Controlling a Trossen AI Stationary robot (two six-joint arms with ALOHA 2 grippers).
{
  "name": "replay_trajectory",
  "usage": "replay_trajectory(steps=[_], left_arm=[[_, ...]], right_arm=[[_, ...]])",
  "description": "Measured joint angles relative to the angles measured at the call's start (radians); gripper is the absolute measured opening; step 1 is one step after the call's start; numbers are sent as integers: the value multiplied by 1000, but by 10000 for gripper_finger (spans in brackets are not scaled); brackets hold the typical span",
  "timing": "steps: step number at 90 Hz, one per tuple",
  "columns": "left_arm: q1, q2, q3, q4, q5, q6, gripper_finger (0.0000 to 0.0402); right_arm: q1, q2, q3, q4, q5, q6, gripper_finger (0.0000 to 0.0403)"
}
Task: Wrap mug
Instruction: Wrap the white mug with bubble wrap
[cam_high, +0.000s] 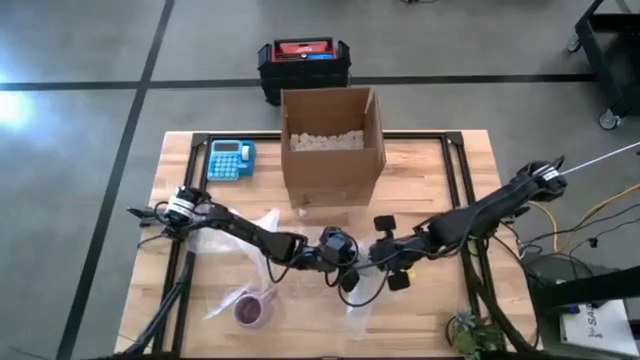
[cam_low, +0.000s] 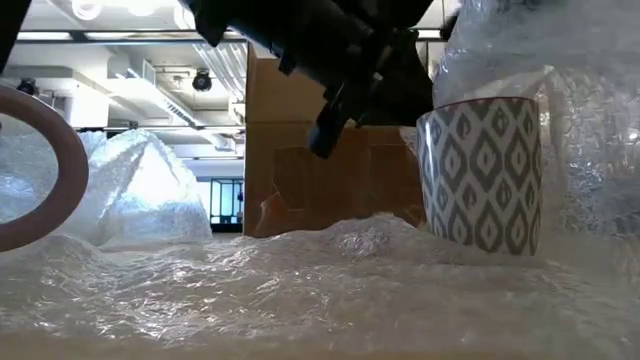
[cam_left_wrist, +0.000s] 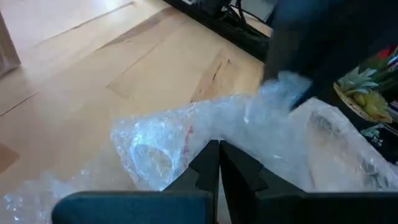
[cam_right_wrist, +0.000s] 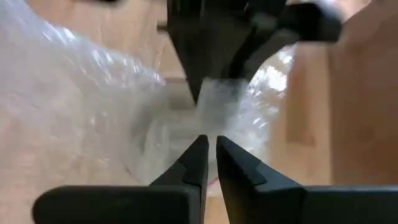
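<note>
- Starting at left of the high view: left arm reaches from the table's left edge toward the centre, left gripper (cam_high: 335, 247) near the middle front of the table (cam_high: 430, 190).
- Left wrist view: left fingers (cam_left_wrist: 208, 163) are pressed together, pinching a fold of bubble wrap (cam_left_wrist: 205, 134).
- Bubble wrap (cam_high: 235, 240) lies spread over the front-left of the table, under the left arm.
- A light purple-pink round mug (cam_high: 252, 311), opening up, sits on the wrap near the front edge, left of centre, apart from both grippers.
- Calculator (cam_high: 230, 159) sits at the back left, just beside the box.
- Open cardboard box (cam_high: 332, 150) stands at back centre, with white filler inside.
- Black-and-red case (cam_high: 305, 62) is on the floor behind the table.
- Right gripper (cam_high: 385, 255) is just right of the left gripper, close to it, right arm coming in from the right edge.
- Right wrist view: right fingers (cam_right_wrist: 198, 158) are nearly together, a thin slit between them; cannot tell if wrap is caught in it.
- Low view: a patterned mug (cam_low: 482, 170) stands upright on the wrap, right side, wrap rising behind it; which gripper is above it, cannot tell.
</note>
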Motion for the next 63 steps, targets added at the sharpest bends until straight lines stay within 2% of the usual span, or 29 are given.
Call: replay_trajectory(steps=[17,32,39,63], left_arm=[[0,-3,0,1,1,7,0],[0,-5,-1,0,3,7,0],[0,-7,-2,4,4,7,0],[-2,-35,-2,0,10,10,0]], right_arm=[[-18,11,1,72,44,-8,18],[-18,84,-100,125,-56,38,18],[-18,137,-134,167,-69,51,18],[-20,247,-108,160,-87,30,18]])
